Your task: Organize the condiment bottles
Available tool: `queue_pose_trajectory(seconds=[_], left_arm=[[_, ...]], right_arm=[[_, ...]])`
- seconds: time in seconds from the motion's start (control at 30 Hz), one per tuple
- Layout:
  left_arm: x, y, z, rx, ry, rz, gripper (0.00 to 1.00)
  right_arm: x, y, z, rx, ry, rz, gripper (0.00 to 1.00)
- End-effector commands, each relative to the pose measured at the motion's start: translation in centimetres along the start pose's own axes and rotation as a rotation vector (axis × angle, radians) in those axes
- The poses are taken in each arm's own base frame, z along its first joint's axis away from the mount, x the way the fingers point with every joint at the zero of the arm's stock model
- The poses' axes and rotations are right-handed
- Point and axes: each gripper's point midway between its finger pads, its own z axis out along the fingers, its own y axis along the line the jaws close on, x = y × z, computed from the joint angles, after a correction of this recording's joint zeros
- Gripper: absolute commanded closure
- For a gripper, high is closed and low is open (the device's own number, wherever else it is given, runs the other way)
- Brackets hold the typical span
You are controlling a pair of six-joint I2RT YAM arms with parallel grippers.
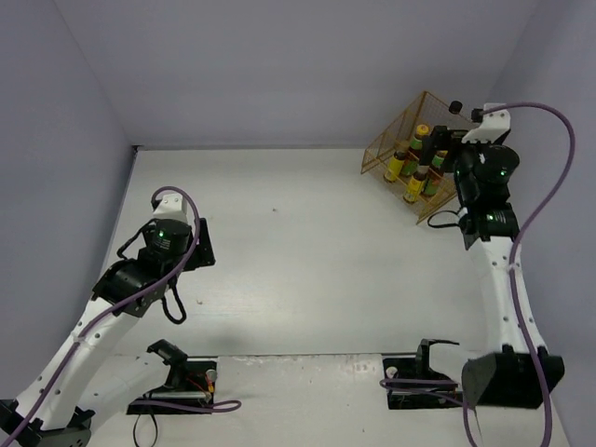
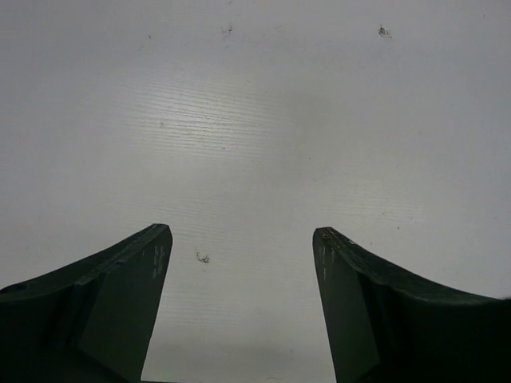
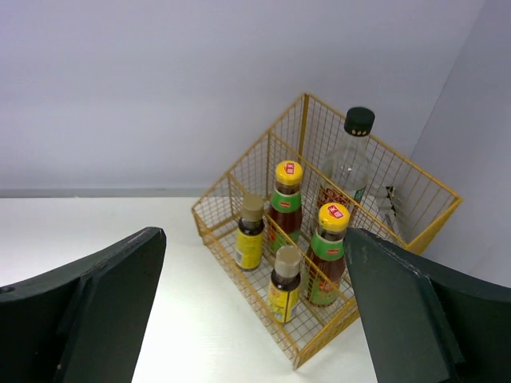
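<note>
Top external view showed the left arm (image 1: 93,321) bent low over the left part of the white surface (image 1: 298,251). The left wrist view showed the left gripper (image 2: 241,238) turned toward this surface, its jaws spread with nothing between them. At the far right, the right arm (image 1: 507,279) reached toward the corner, where a yellow wire basket (image 3: 431,227) stood. The right gripper (image 3: 254,239) was before it, jaws spread wide and holding nothing. Only the right wrist view showed the condiment bottles (image 1: 414,172) clearly, all upright inside the basket: a tall clear bottle (image 3: 351,159) with black cap behind, two dark red bottles (image 3: 287,203) with yellow caps, two short brown bottles (image 3: 250,235) in front.
</note>
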Motion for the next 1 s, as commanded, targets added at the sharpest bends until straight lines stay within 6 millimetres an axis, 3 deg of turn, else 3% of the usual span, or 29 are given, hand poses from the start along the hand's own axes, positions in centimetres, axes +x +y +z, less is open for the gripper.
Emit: queue_pose_trajectory(seconds=[0.0, 0.2, 0.27, 0.47, 0.67, 0.97], left_arm=[[-3.3, 0.1, -1.7, 0.009, -0.100, -0.009, 0.29], [-4.3, 0.7, -2.6, -0.003, -0.141, 0.018, 0.29], [-4.5, 1.1, -2.7, -0.017, -0.151, 0.026, 0.29], [-4.4, 1.4, -2.8, -0.015, -0.181, 0.001, 0.29], [-4.1, 2.2, -2.7, -0.027, -0.233, -0.003, 0.29], [-3.2, 2.1, -1.9, -0.030, -0.219, -0.039, 0.29]], right_arm=[[-4.1, 1.4, -4.5, -0.041, -0.077, 0.044, 0.00], [-3.8, 0.9, -10.8, 0.045, -0.070, 0.115, 0.00], [-2.3, 1.1, -12.3, 0.058, -0.018, 0.143, 0.00], [-1.3, 1.4, -17.7, 0.061, -0.002, 0.123, 0.00], [0.0, 1.0, -20.1, 0.093, -0.019, 0.133, 0.00], [0.7, -0.1, -20.8, 0.169, -0.011, 0.176, 0.00]])
